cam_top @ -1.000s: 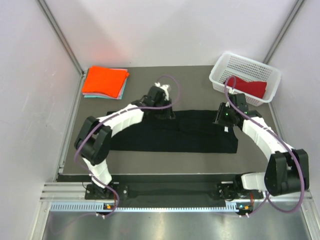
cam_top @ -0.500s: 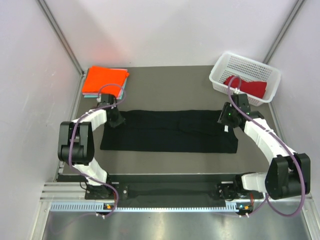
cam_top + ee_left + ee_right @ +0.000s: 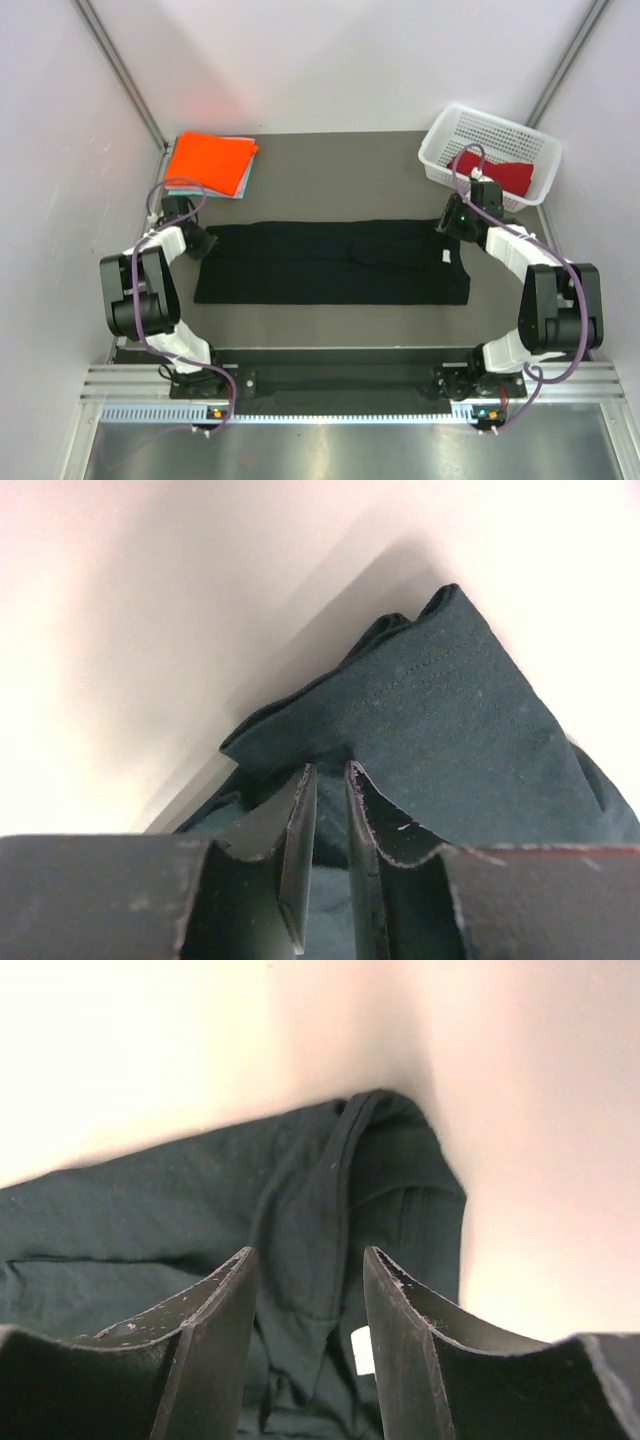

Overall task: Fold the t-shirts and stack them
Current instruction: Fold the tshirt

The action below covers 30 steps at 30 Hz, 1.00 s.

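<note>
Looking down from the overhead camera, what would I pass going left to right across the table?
Folded bright orange cloth t-shirt lying on a pale teal t-shirt → large black cloth t-shirt spread flat → white plastic mesh basket holding a dark red t-shirt.

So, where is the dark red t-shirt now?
In the top view, the dark red t-shirt lies inside the white mesh basket, far right on the table, beyond the black t-shirt.
</note>
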{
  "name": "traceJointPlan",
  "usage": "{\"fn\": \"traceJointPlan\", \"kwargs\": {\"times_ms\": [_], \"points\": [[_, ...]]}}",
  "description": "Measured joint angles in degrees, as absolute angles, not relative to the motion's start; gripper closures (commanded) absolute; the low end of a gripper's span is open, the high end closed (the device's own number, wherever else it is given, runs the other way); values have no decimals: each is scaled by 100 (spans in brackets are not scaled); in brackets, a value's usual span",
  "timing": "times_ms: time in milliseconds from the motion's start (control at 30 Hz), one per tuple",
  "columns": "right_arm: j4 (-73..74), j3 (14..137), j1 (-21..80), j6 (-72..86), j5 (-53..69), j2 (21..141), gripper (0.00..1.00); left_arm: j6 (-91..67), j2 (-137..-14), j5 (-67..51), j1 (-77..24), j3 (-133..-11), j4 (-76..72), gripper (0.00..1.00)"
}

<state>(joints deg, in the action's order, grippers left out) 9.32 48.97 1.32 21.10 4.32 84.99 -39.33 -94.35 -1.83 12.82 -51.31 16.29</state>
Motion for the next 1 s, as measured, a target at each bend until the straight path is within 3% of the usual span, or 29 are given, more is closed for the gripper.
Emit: {"fn": "traceJointPlan", "kwargs": {"times_ms": [167,600,800,900,1000], "points": [[593,4897,119,1970,735,8750,52,-3778,-9327,-60,1369,-5148,1831,76],[510,4897,-161,1704,1087,8831,51,-2856,-9275,-1173,1411,-5483,1612,74],[303,4897,-320,1649,1304,9218,52,-2884,-9990,-1647,1406,-5594,1131,75],[102,4928,-373,1651,1428,9428,54,-2923,-10311,-1708,1428,-5902,1162,75],[-123,5019,-397,1651,1564,9695,69,-2926,-10473,-1597,1415,-6149,1326,75]]}}
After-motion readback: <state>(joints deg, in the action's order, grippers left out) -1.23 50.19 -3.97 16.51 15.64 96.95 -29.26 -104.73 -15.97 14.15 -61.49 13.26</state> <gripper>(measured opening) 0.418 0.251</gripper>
